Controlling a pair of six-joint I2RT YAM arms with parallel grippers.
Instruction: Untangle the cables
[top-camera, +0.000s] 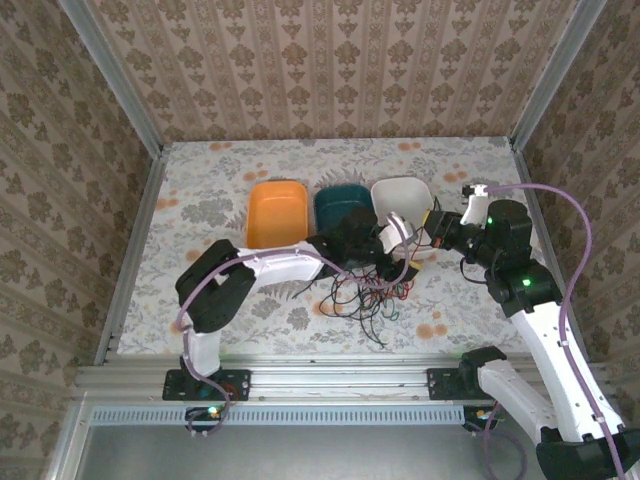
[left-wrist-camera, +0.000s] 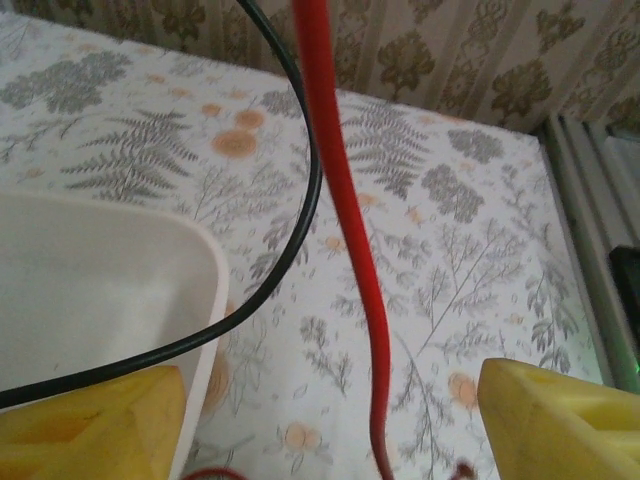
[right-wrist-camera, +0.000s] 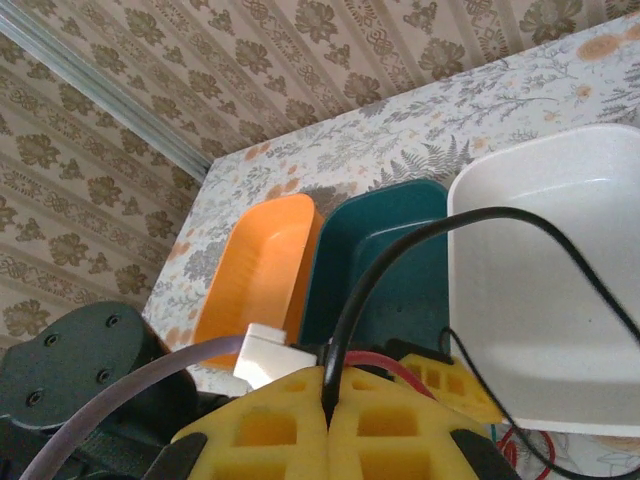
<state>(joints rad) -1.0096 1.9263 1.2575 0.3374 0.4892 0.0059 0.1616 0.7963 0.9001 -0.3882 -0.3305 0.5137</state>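
Observation:
A tangle of thin red, green and black cables (top-camera: 362, 292) lies on the floral table in front of the bins. My right gripper (right-wrist-camera: 328, 398) is shut on a black cable (right-wrist-camera: 400, 250), which arcs up from the yellow pads and over the white bin. In the top view the right gripper (top-camera: 432, 232) sits beside the white bin's near corner. My left gripper (left-wrist-camera: 330, 430) is open wide. A red cable (left-wrist-camera: 345, 200) runs loose between its fingers, and a black cable (left-wrist-camera: 300, 220) curves across over the left finger. The left gripper (top-camera: 398, 250) hovers well above the tangle.
An orange bin (top-camera: 277, 213), a teal bin (top-camera: 345, 205) and a white bin (top-camera: 402, 195) stand in a row behind the tangle. The white bin's wall (left-wrist-camera: 90, 290) is close to my left finger. Walls enclose the table on three sides.

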